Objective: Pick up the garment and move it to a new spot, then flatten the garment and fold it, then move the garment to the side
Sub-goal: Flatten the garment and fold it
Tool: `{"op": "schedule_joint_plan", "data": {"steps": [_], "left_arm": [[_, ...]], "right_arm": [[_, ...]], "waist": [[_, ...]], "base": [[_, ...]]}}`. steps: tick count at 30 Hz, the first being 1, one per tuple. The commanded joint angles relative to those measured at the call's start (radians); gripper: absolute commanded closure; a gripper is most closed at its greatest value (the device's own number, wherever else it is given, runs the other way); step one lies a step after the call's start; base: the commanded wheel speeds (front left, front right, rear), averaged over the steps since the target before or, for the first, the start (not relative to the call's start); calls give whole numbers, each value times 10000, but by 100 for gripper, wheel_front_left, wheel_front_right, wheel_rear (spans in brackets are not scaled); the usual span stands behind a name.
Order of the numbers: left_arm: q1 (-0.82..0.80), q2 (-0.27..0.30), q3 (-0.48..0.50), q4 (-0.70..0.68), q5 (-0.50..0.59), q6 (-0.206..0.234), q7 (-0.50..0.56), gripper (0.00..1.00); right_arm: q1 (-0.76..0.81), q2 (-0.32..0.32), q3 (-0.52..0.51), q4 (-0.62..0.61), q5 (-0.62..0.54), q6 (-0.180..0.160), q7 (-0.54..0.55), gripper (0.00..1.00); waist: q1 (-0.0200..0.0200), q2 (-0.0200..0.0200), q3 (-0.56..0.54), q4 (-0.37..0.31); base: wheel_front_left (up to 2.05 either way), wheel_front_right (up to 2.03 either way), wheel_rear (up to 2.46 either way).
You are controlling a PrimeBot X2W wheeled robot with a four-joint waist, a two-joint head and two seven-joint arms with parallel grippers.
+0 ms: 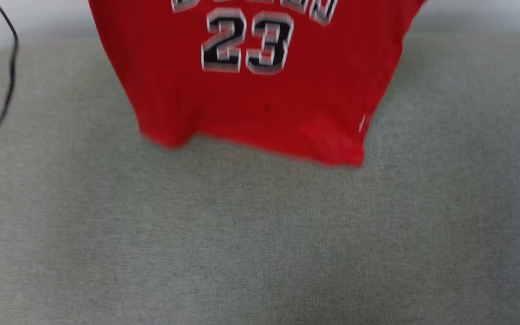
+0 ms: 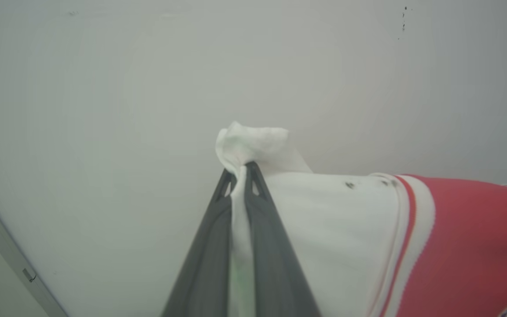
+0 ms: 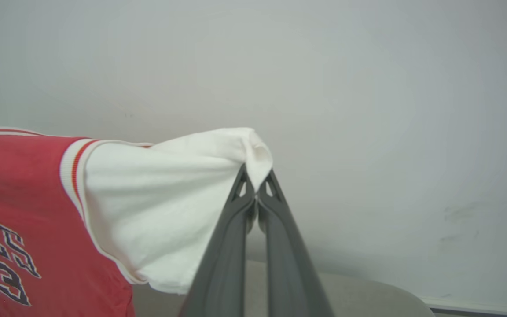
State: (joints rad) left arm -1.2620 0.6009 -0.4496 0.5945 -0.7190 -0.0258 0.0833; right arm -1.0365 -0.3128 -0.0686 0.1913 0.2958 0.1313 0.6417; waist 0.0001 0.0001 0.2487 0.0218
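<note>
My left gripper (image 2: pixel 240 169) is pinched shut on the tip of the left white sleeve (image 2: pixel 332 220), my right gripper (image 3: pixel 257 178) on the right white sleeve (image 3: pixel 161 185). That spreads the red 23 jersey (image 1: pixel 260 99) between them, hanging over the grey fabric surface (image 1: pixel 260 253). I cannot tell if the hem touches it. Held taut like this, I judge it should lay down flat

A: Soft, even light everywhere. I see no glare and hardly a shadow.

B: The head view is smeared by motion, though. The hem and number of the garment (image 1: pixel 260 104) are blurred. Both wrist views look sharper, and the wall dims slightly toward the corners.
</note>
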Motion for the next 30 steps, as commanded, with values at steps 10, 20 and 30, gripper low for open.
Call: {"op": "schedule_joint_plan", "data": {"steps": [10, 20, 30], "left_arm": [[-3010, 261, 508, 145, 591, 79, -1190, 100], [-3914, 206, 655, 309, 666, 141, -1788, 100], [-2966, -280, 763, 831, 209, -257, -2870, 100]], "right_arm": [[-3963, 501, 504, 1342, -1200, -11, -2547, 100], [-5610, 877, 1370, 2788, -1259, -11, -4011, 100], [-5368, 733, 2507, 4227, -389, -11, -4756, 100]], "waist": [[-1, -1, 3014, -643], [-1, -1, 4688, -834], [-1, -1, 4983, -631]], "base": [[0, 0, 0], [0, 0, 0], [0, 0, 0]]}}
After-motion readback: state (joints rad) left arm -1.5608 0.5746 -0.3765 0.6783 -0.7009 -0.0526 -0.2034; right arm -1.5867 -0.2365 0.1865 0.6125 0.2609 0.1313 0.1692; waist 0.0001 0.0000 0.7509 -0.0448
